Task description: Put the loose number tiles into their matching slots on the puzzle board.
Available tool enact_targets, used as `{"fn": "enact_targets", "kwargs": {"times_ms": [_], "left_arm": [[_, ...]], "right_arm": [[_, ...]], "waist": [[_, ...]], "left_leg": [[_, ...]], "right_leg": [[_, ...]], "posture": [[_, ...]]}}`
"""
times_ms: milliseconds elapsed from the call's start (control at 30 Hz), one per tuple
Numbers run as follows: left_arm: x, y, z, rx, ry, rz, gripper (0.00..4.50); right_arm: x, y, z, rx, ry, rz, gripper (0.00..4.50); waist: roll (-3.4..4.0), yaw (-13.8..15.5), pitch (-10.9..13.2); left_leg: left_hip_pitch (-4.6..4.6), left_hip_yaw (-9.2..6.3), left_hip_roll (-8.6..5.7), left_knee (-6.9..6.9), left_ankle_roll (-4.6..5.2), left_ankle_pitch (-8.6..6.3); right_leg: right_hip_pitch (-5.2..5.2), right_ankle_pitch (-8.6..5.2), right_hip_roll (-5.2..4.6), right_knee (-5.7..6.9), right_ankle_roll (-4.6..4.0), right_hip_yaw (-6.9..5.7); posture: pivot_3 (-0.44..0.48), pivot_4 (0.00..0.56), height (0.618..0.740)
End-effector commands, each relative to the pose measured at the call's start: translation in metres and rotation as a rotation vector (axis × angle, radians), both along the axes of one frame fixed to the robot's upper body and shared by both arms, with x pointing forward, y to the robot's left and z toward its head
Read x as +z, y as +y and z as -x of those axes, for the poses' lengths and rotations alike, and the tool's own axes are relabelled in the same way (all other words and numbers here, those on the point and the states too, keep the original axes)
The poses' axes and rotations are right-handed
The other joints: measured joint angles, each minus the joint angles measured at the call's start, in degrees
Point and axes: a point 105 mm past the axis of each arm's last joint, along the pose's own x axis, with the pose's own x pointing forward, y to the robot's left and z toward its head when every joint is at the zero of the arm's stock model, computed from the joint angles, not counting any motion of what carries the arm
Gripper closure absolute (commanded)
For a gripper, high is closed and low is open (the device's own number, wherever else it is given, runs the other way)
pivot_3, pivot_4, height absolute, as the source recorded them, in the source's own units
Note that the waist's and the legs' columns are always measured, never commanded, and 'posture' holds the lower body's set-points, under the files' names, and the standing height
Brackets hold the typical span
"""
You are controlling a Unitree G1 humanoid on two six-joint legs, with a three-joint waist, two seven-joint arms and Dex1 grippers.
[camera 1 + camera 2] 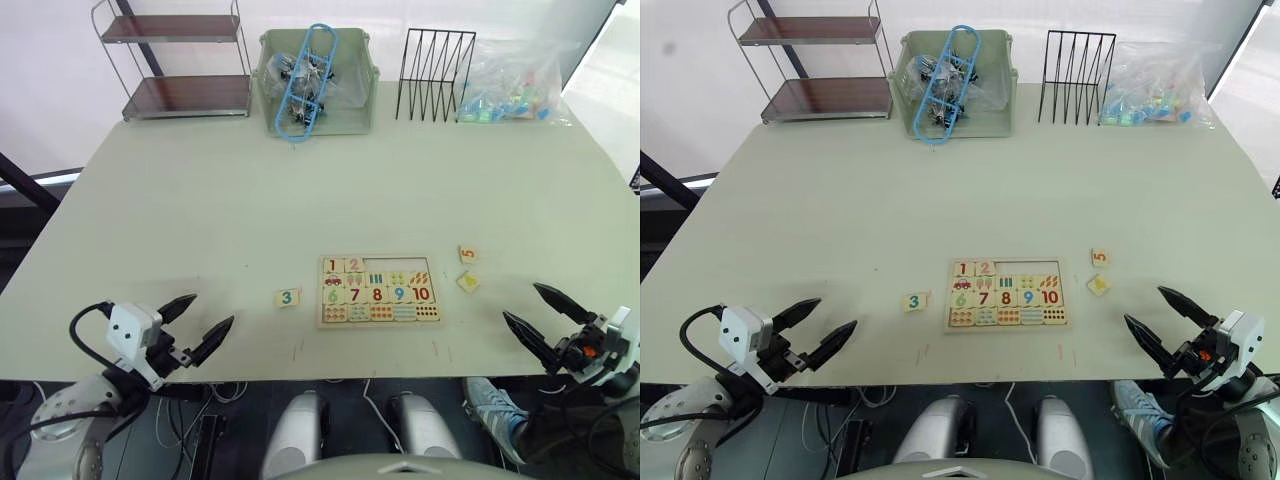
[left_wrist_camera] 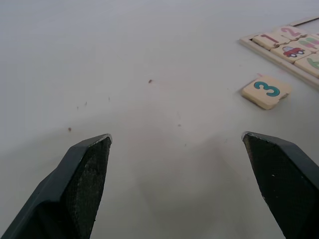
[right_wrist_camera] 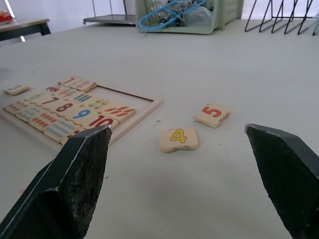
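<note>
I am holding both pincers wide and empty above the desk's [image 1: 200, 200] near edge. The board [image 1: 379, 291] is lying mid-desk with 1 and 2 seated and three top slots [image 1: 1030, 267] vacant. Tile 3 [image 1: 287, 297] is resting just beside the board at its 9 o'clock, at 2 o'clock from the left pincer [image 1: 196, 325], the nearer arm. Tiles 5 [image 1: 467, 254] and 4 [image 1: 467, 282] are sitting near the board's 3 o'clock side, at 10 o'clock from the right pincer [image 1: 538, 311]. I am judging 3 the left arm's pick.
</note>
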Motion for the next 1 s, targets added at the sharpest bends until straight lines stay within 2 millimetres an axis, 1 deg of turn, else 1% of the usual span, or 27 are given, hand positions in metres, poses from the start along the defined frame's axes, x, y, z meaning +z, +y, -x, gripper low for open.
{"fn": "enact_targets", "kwargs": {"times_ms": [33, 167, 300, 400, 633, 867, 1000], "left_arm": [[0.007, -0.005, 0.000, -0.120, -0.003, -0.029, 0.04], [0.008, -0.010, -0.003, -0.243, 0.016, -0.055, 0.04], [0.007, -0.014, -0.005, -0.370, 0.057, -0.080, 0.04], [0.005, -0.017, -0.009, -0.502, 0.098, -0.104, 0.04], [0.007, -0.025, -0.034, -0.722, 0.102, -0.203, 0.04], [0.009, -0.038, -0.060, -0.868, 0.102, -0.271, 0.04], [0.011, -0.052, -0.071, -0.925, 0.085, -0.292, 0.04]], "right_arm": [[0.016, -0.001, 0.005, 0.100, -0.035, 0.035, 0.00], [0.020, 0.005, 0.012, 0.208, -0.023, 0.061, 0.00], [0.027, 0.007, 0.015, 0.269, -0.038, 0.062, 0.00], [0.028, 0.007, 0.018, 0.311, -0.035, 0.071, 0.00], [0.028, 0.008, 0.018, 0.346, -0.042, 0.080, 0.00], [0.027, 0.011, 0.024, 0.385, -0.046, 0.121, 0.00], [0.033, 0.011, 0.025, 0.399, -0.058, 0.134, 0.00]], "waist": [[0.00, -0.01, 0.00], [0.00, 0.01, 0.00], [0.00, 0.02, 0.00], [0.01, 0.08, 0.01], [0.01, 0.14, 0.01], [0.01, 0.07, 0.01], [0.01, 0.05, 0.01]], "left_leg": [[0.00, 0.00, 0.00, 0.00, 0.00, 0.00], [0.00, 0.00, 0.00, -0.02, 0.00, 0.00], [0.00, -0.01, 0.00, -0.02, 0.00, 0.00], [0.00, -0.03, 0.00, -0.02, 0.00, 0.00], [-0.01, -0.03, -0.03, -0.01, 0.00, 0.00], [-0.02, -0.07, -0.05, -0.01, 0.01, 0.00], [-0.04, -0.06, -0.08, 0.02, 0.01, 0.01]], "right_leg": [[0.00, 0.00, 0.00, 0.00, 0.00, 0.00], [0.00, 0.00, 0.00, -0.02, 0.00, -0.01], [0.01, 0.01, 0.00, -0.02, 0.01, -0.02], [0.02, 0.01, 0.02, -0.02, 0.01, -0.04], [0.03, 0.10, 0.06, -0.04, 0.17, -0.07], [0.03, 0.15, 0.14, -0.03, 0.26, -0.09], [0.04, 0.17, 0.15, -0.02, 0.28, -0.08]], "posture": [[0.000, 0.150, 0.740], [0.000, 0.150, 0.740], [0.000, 0.150, 0.740], [0.000, 0.150, 0.740], [0.000, 0.150, 0.740], [0.000, 0.150, 0.740], [0.000, 0.150, 0.740]]}}
